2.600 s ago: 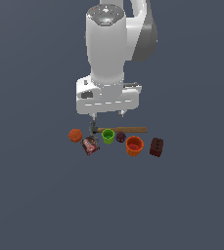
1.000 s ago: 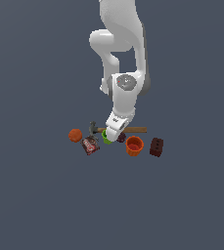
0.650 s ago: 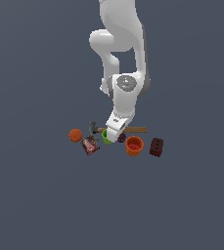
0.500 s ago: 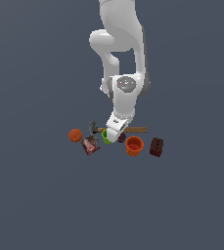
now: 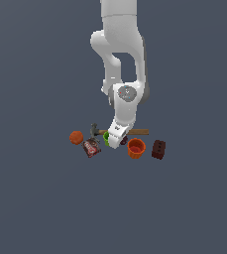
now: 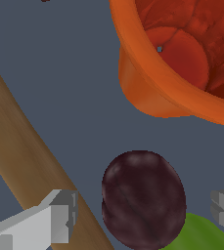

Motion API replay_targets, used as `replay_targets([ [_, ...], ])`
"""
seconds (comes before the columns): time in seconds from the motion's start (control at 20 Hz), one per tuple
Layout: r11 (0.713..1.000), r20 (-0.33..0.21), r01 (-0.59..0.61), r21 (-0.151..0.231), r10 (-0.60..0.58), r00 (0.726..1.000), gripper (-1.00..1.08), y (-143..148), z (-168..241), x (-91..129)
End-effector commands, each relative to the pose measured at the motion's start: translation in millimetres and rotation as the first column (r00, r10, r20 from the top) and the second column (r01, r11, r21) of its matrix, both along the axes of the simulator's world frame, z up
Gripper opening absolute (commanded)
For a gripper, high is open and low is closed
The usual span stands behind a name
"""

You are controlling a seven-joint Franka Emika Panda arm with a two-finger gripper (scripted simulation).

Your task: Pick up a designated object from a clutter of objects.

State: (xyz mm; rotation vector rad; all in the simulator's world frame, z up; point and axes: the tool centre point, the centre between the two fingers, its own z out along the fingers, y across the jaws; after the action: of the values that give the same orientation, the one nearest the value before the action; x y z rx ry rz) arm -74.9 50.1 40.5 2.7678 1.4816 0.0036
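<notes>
The gripper is spread wide, one fingertip at the plum's nine o'clock and the other at its three o'clock, neither touching it. The plum lies on the floor with the orange cup near at its twelve o'clock, the hammer's wooden handle at its nine o'clock and the green cup touching it at five o'clock. In the exterior view the arm's hand covers the plum between the green cup and orange cup
</notes>
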Motion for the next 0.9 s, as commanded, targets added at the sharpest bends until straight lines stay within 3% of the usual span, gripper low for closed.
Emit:
replay_targets([
  [0.0, 1.000, -0.003, 0.001, 0.001, -0.001, 1.000, 1.00, 0.2, -10.1, -0.4],
  [0.15, 1.000, -0.003, 0.000, 0.001, 0.000, 1.000, 1.00, 0.4, -12.2, -0.4],
  [0.2, 1.000, -0.003, 0.000, 0.001, 0.000, 1.000, -1.00, 0.4, -12.2, -0.4],
  [0.85, 1.000, 0.013, 0.004, 0.001, -0.004, 1.000, -1.00, -1.8, -3.2, 5.0],
])
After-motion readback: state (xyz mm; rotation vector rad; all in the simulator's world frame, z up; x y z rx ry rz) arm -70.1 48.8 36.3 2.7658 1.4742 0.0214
